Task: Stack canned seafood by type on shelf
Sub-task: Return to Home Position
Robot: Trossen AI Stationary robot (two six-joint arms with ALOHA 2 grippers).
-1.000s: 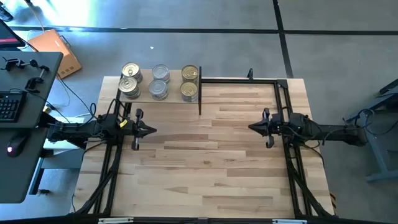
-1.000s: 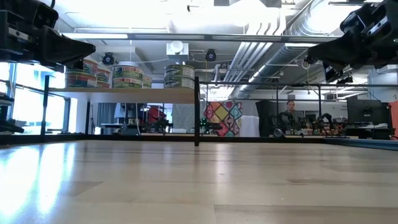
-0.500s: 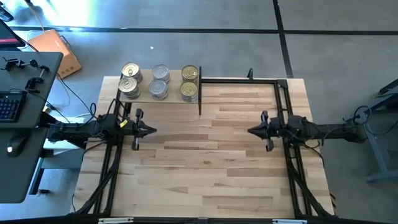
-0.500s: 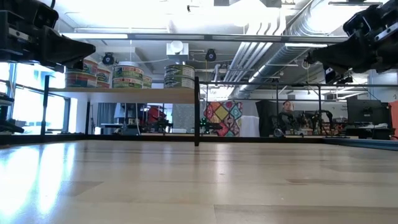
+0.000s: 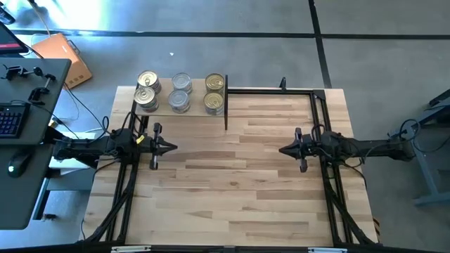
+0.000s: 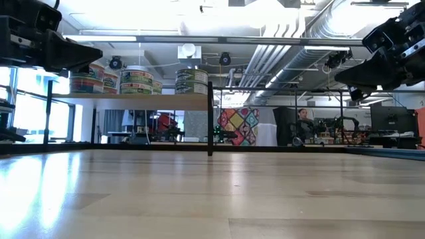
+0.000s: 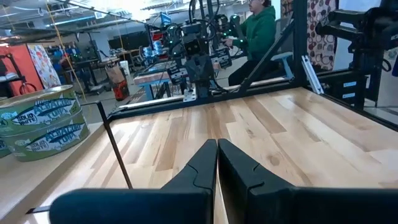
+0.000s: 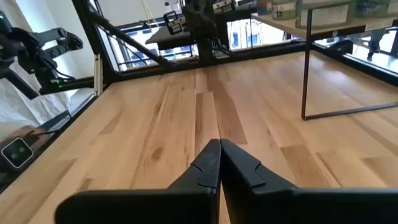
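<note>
Our right claw (image 5: 283,150) has sunk a little at the desk's (image 5: 239,204) right edge, mirroring our left claw (image 5: 173,147), both closed empty; the shelf (image 5: 195,111) tins (image 5: 181,93) look finished.

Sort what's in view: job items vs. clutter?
Job:
tins, stacked on the shelf
left gripper, shut, empty
right gripper, shut, empty

Clutter:
cardboard box
keyboard
person in green, beyond the table
</note>
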